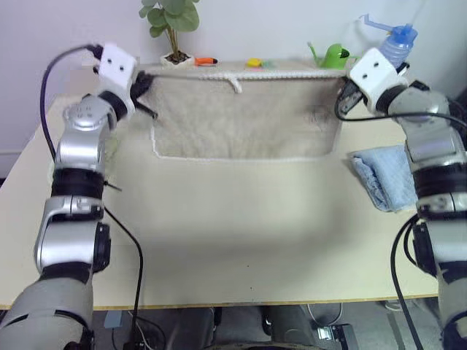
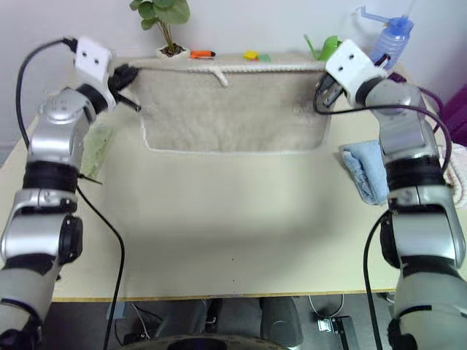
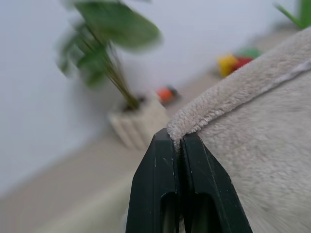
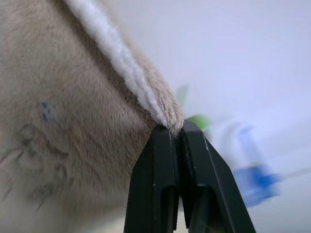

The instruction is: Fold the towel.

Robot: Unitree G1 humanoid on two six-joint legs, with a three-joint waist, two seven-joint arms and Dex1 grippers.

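Held up over the far half of the table point(image 1: 241, 240): one beige terry towel point(image 1: 241, 117), stretched between two grippers, left gripper point(image 3: 178, 141) and right gripper point(image 4: 176, 131), each clamped shut on an upper corner. Soft, light, limp; likely to sag mid-span, so best gripped at corners. Beside, right: one light blue folded towel point(image 1: 383, 175).
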